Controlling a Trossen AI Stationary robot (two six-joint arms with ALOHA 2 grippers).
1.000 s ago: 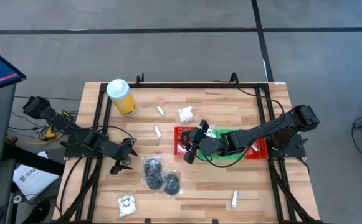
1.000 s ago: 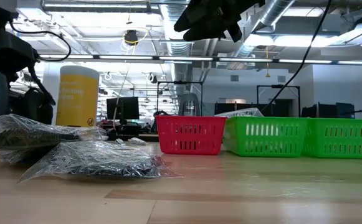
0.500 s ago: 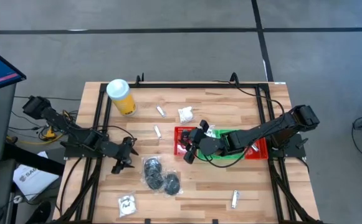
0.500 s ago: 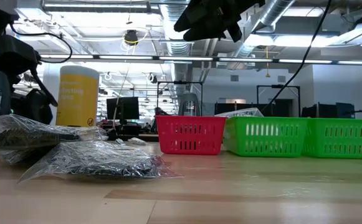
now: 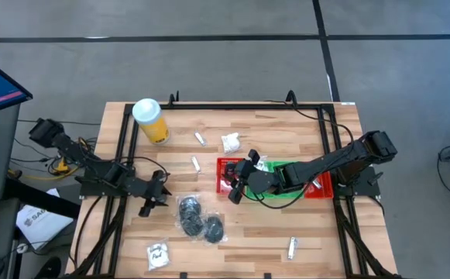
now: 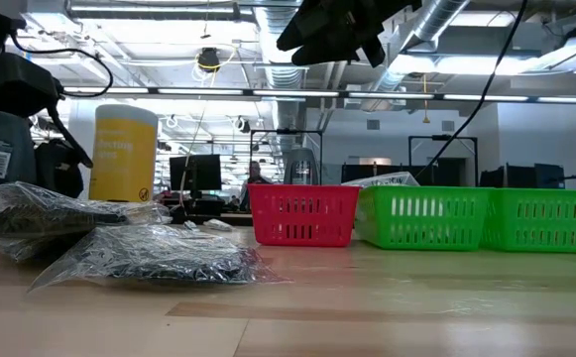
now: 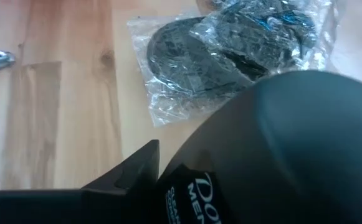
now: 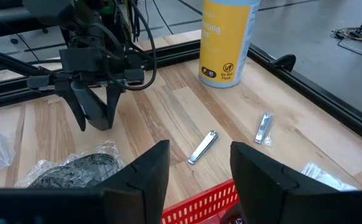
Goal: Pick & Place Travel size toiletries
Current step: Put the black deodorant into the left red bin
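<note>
Two clear bags of black round pieces [image 5: 190, 209] [image 5: 211, 229] lie flat on the table; they also show in the low view [image 6: 154, 256] and in the left wrist view [image 7: 230, 50]. My left gripper [image 5: 152, 203] [image 8: 96, 121] stands just left of them, fingers pointing down, closed on a dark bottle. My right gripper [image 5: 236, 186] [image 8: 196, 168] hovers open above the red tray [image 5: 226, 164]. White sachets lie on the table at the far middle [image 5: 231, 142] and the near left [image 5: 158, 253]. Small silver nail clippers [image 5: 200, 139] [image 5: 196, 163] [image 5: 292, 247] lie scattered.
A yellow cylinder with a white lid [image 5: 151, 120] stands at the far left. Green trays [image 5: 286, 167] adjoin the red one on its right, with a white sachet [image 6: 382, 180] showing above the rim. Black frame rails run along the table edges. Bare wood lies between cylinder and bags.
My left gripper has crept a little toward the bags of black pieces. My right arm has kept still.
</note>
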